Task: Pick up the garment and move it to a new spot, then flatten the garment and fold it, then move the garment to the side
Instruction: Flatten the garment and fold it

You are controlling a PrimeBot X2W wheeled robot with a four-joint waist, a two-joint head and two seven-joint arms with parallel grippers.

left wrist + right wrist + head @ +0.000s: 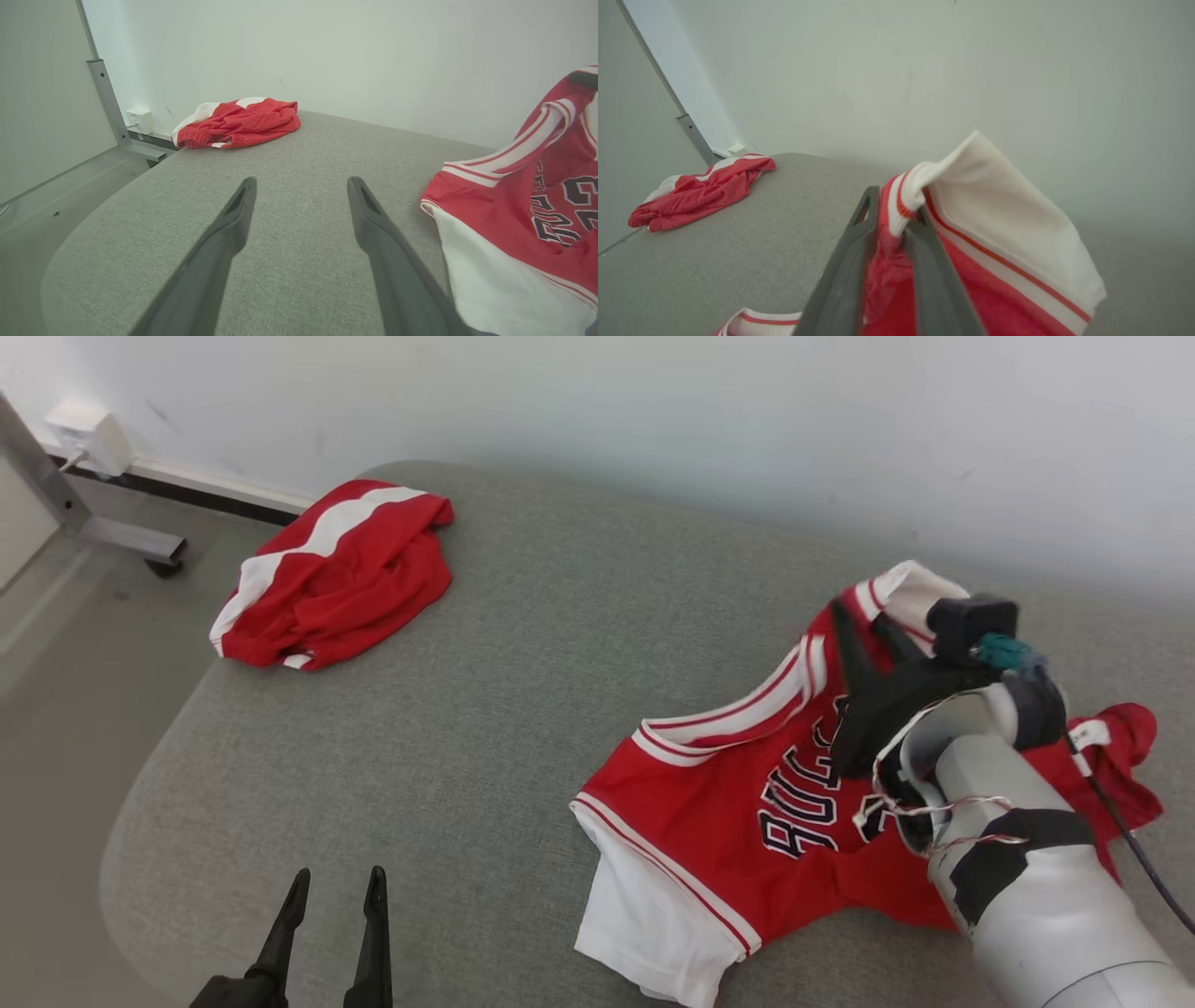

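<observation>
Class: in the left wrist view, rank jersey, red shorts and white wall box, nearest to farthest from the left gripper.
1. Jersey, just right of the left gripper.
2. Red shorts, ahead-left at the far edge.
3. White wall box, beyond the shorts.

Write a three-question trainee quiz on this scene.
1. True or false: the right jaws are shut on the jersey.
2. The left jaws are: A open and empty; B shut on cloth; C pressed flat on the jersey.
3. Fill in: the shorts lie at the cushion's far ___ corner.
Key: 1 false; 2 A; 3 left.
</observation>
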